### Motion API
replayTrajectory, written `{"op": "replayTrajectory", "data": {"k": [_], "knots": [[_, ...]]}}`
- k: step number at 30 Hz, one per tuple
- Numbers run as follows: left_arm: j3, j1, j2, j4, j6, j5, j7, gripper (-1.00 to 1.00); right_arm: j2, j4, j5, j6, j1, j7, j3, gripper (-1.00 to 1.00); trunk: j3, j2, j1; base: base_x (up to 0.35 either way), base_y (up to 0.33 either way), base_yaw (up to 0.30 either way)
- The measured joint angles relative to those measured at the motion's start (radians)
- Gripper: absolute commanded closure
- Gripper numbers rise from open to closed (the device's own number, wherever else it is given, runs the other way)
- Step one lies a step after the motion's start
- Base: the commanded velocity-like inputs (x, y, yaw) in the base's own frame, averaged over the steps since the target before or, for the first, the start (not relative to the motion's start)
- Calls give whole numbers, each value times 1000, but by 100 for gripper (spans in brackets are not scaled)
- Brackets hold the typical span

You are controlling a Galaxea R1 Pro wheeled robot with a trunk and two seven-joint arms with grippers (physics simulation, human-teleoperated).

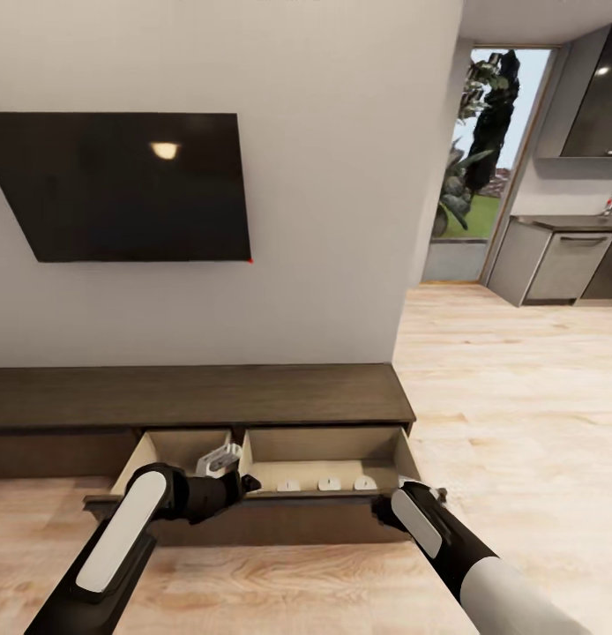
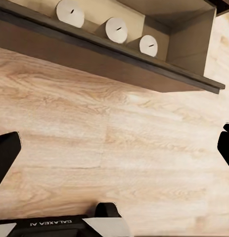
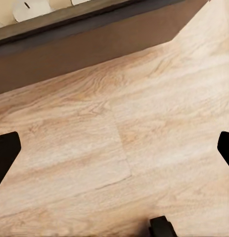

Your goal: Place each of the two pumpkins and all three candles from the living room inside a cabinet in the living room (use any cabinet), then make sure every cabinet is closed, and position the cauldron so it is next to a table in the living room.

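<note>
Low dark-brown cabinet (image 1: 200, 394) against wall, under black TV (image 1: 121, 185) — drawer (image 1: 324, 454) pulled out, beige inside, three white candles (image 1: 327, 483) in a row. "GALAXEA AI" readable, upside down, in left wrist view. Left gripper (image 2: 114, 148) and right gripper (image 3: 114, 150) splayed wide, holding nothing — over wood floor (image 3: 144, 148).
</note>
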Motion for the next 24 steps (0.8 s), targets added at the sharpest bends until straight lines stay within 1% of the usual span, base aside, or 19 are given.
{"op": "replayTrajectory", "data": {"k": [9,10,11,12,14,16,17,19,21,24], "knots": [[-7,0,0,0,-1,-11,4,-100,0,0,0,0,0,0,0,-100,-28,-63,34,-321,0,0],[-8,0,0,1,-1,-19,4,-100,0,0,0,0,0,0,0,-100,-31,-70,38,-295,0,0],[-8,0,0,7,-1,-43,4,-100,1,0,1,0,0,-1,0,-100,-31,-70,38,-293,0,0],[-7,0,0,11,-1,-54,5,-100,1,0,2,0,0,-1,0,-100,-31,-70,38,-289,0,0],[-7,-1,-1,29,-2,-105,3,-100,1,0,6,-1,0,0,0,-100,-31,-70,38,-287,0,0],[-5,-1,-2,37,-3,-143,1,-100,1,-1,8,-1,0,0,0,-100,-31,-70,38,-279,0,0],[-5,-1,-3,38,-3,-149,1,-100,1,-1,8,-1,0,-1,0,-100,-31,-70,38,-270,0,0],[-5,-1,-7,41,-4,-165,0,-100,1,-1,8,-2,0,0,0,-100,-38,-84,46,-263,0,0],[-5,-1,-8,42,-5,-171,0,-100,1,-2,9,-2,0,0,1,-100,-44,-98,53,-231,0,0],[-8,-1,-17,45,-7,-180,0,-100,2,-5,15,-9,0,-1,6,-100,-53,-119,65,-97,0,0]]}}
